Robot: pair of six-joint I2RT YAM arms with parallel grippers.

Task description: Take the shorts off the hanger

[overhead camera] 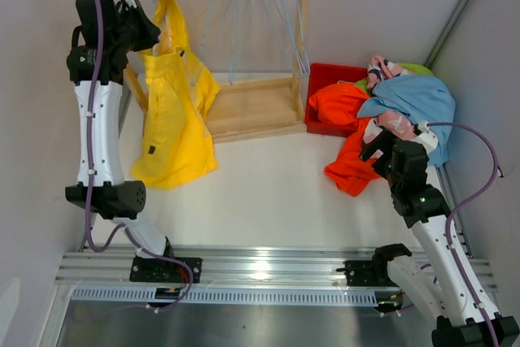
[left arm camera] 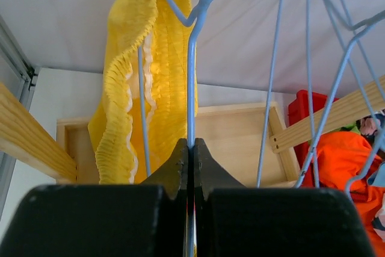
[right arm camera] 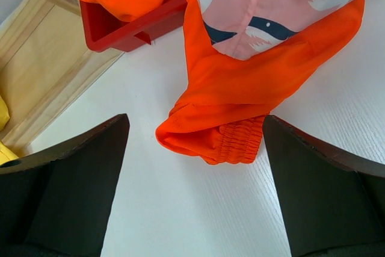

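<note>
1. Yellow fabric shorts (overhead camera: 175,119) are the only pair on the wooden rack (overhead camera: 252,107). Their ruffled waistband is threaded on a light blue wire hanger (left arm camera: 191,76), and the legs trail down toward the white table (overhead camera: 268,193).
2. The left gripper (left arm camera: 191,144) has its black fingers pressed together on that hanger's wire, pinching it below the bend.
3. Four pairs are off: the orange shorts (overhead camera: 341,103), the light blue shorts (overhead camera: 410,99), the pink patterned shorts (overhead camera: 382,67) and the lime green shorts (overhead camera: 416,68) lie heaped in and over a red plastic bin (overhead camera: 325,72) at the right. The remaining blue wire hangers (overhead camera: 252,14) hang bare.
4. The right gripper (right arm camera: 195,121) is spread wide above the orange pair's elastic edge, gripping nothing.
5. By my reading, four of five pairs are done; what is left is to slip the yellow waistband off the wire.
</note>
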